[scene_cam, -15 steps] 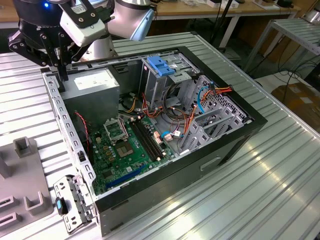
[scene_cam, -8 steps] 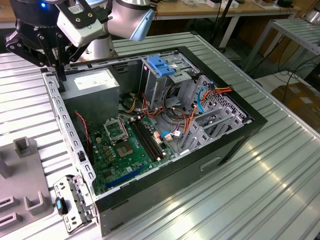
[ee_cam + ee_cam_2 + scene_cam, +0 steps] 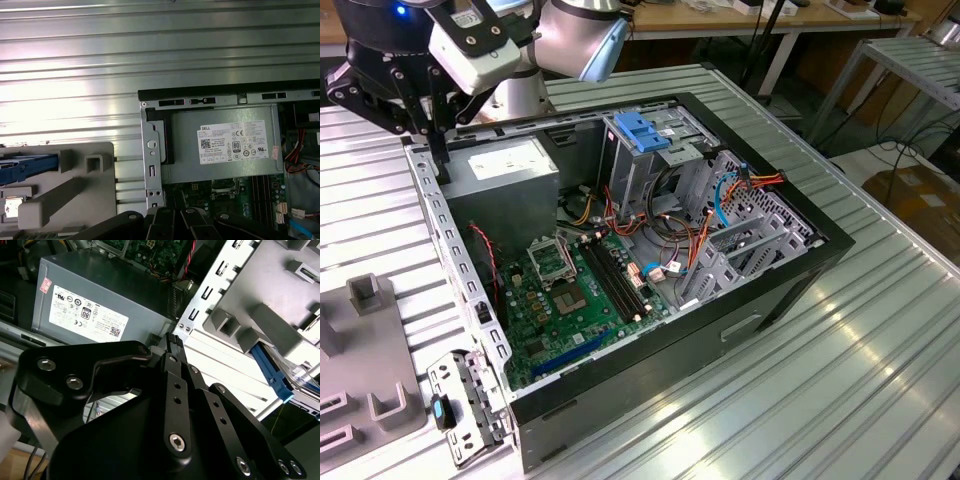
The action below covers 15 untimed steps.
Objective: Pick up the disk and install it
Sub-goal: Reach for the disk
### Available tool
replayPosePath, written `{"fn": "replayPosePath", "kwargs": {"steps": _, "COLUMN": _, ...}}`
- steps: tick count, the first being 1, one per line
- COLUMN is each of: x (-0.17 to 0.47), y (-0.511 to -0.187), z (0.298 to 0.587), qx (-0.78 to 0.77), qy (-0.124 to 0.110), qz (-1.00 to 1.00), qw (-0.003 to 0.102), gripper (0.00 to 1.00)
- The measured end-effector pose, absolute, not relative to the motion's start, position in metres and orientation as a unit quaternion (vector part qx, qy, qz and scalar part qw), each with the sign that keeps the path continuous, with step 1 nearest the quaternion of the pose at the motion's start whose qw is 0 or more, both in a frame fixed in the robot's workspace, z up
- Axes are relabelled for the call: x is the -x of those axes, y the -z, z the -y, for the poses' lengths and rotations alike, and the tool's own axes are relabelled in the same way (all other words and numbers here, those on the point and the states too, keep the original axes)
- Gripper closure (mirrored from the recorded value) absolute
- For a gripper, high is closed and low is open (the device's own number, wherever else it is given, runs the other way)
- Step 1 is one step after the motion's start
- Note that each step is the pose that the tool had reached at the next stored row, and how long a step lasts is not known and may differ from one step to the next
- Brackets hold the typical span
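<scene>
Gripper [image 3: 171,340] — jaws closed on nothing — hangs above the computer case's rear wall [image 3: 150,165], beside the power supply [image 3: 220,160]. Disk [image 3: 24,169] lies outside that wall in the grey holder [image 3: 100,205], its blue rail [image 3: 272,374] square to the wall.

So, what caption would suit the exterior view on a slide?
Robot arm's pincer poised over the rim of an open computer case, near its grey power supply.

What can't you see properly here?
Disk: first wrist view, cut off by the edge; second wrist view, mostly hidden by the gray holder.
Power supply: second wrist view, partly behind the gripper.
Motherboard: first wrist view, partly behind the gripper.
</scene>
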State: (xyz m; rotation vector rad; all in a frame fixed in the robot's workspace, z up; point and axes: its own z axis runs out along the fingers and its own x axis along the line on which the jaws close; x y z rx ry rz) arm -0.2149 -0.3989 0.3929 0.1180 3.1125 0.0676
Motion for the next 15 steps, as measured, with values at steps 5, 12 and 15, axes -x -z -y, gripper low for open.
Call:
{"fn": "replayPosePath", "kwargs": {"steps": 5, "x": 0.2171, "y": -0.3929, "z": 0.3989, "qx": -0.038, "qy": -0.022, "qz": -0.999, "qw": 0.013, "gripper": 0.89}}
{"fn": "replayPosePath", "kwargs": {"steps": 12, "x": 0.2205, "y": -0.3928, "z": 0.3989, "qx": -0.038, "qy": -0.022, "qz": -0.999, "qw": 0.013, "gripper": 0.89}}
{"fn": "replayPosePath", "kwargs": {"steps": 15, "x": 0.2219, "y": -0.3928, "z": 0.3989, "qx": -0.038, "qy": -0.022, "qz": -0.999, "qw": 0.013, "gripper": 0.89}}
